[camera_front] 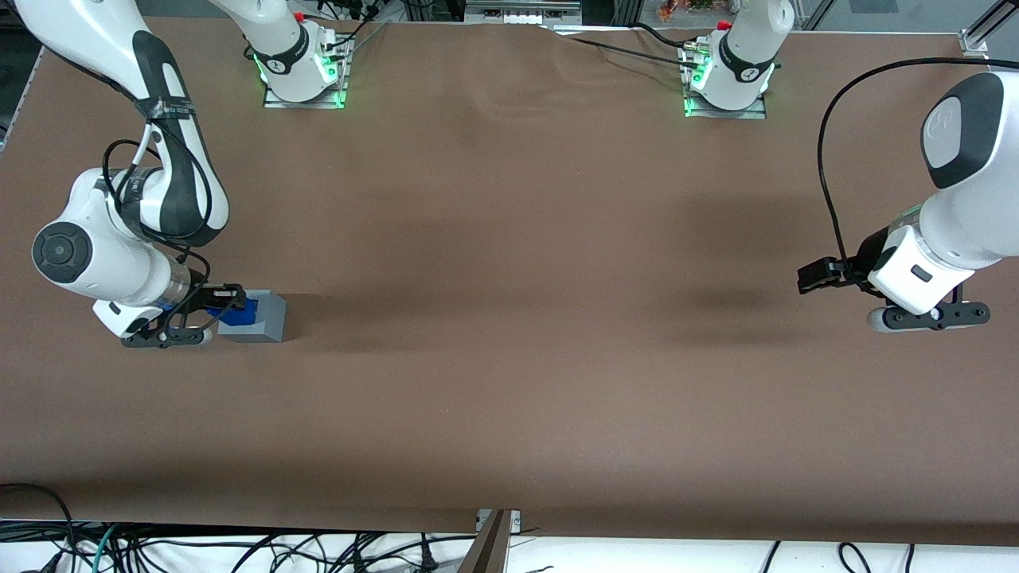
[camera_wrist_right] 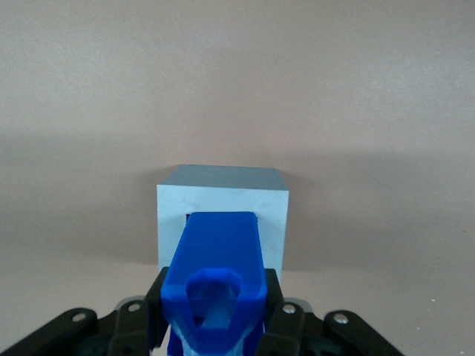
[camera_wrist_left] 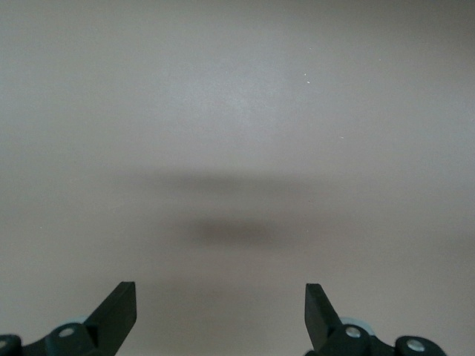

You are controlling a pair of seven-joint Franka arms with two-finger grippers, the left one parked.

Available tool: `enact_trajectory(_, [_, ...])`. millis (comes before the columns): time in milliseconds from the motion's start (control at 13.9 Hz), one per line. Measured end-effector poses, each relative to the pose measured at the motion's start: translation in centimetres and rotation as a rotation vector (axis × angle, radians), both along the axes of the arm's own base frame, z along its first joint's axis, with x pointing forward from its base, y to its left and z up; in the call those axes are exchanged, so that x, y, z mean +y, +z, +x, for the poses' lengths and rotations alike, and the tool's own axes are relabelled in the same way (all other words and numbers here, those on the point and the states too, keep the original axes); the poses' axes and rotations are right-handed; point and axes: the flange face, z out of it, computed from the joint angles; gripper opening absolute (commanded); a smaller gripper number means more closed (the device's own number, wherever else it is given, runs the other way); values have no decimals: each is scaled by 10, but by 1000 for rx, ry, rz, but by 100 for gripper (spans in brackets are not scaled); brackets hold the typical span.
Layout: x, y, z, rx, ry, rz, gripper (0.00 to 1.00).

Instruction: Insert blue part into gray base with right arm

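The gray base stands on the brown table toward the working arm's end. The blue part sits at the base's top, its lower end in the square recess. My right gripper is right above the base and is shut on the blue part. In the right wrist view the blue part stands between the black fingers, its far end entering the recess in the gray base. The recess is mostly hidden by the part.
The brown table stretches wide toward the parked arm's end. Two arm bases with green lights stand at the edge farthest from the front camera. Cables lie below the table's near edge.
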Motion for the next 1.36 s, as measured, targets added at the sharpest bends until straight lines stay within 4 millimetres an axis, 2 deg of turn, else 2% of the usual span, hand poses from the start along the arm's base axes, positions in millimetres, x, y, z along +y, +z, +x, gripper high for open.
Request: enact_trajectory(1365, [1,-2,0,8,16,3,0])
